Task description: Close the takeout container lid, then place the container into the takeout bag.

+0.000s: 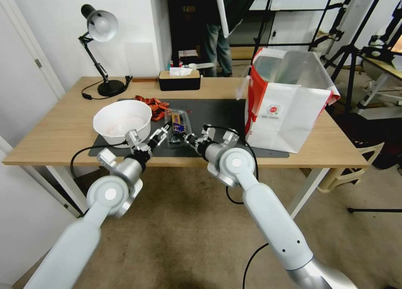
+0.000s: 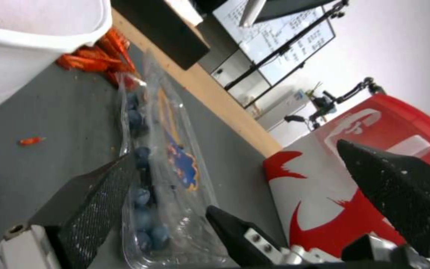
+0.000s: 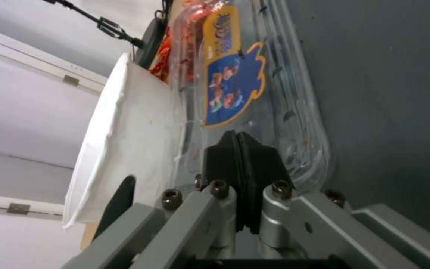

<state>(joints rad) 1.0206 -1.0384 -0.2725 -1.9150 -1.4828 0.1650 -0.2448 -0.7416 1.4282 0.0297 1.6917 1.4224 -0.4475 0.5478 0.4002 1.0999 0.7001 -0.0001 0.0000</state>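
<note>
Two grippers met at the takeout container [image 1: 177, 131], which lay on the dark mat [image 1: 222, 113] between the white bowl [image 1: 122, 121] and the takeout bag [image 1: 289, 105]; the bag stood upright and open-mouthed to our right, well apart from the box. In the left wrist view our left gripper [image 2: 240, 194] had its fingers spread wide, one mesh-faced pad [image 2: 95, 194] just beside the berry-filled side of the container [image 2: 160, 179], nothing grasped. In the right wrist view our right gripper [image 3: 242, 157] had its fingers clenched together, tips at the near edge of the lid [image 3: 235, 86]; whether a thin lip of plastic sat between them, we could not tell. The labelled lid appeared folded down over the berries, though we could not see whether its catch had seated.

We judged the step to be pressing the lid home; to do it well, we would have borne down near the rim rather than the flexible middle, with the open left fingers steadying the far side so the light box did not skid toward the bowl; the thin plastic called for gentle force, lest it buckle or spring open. Red crayfish [image 1: 153, 105] behind the box lay clear of the work.
</note>
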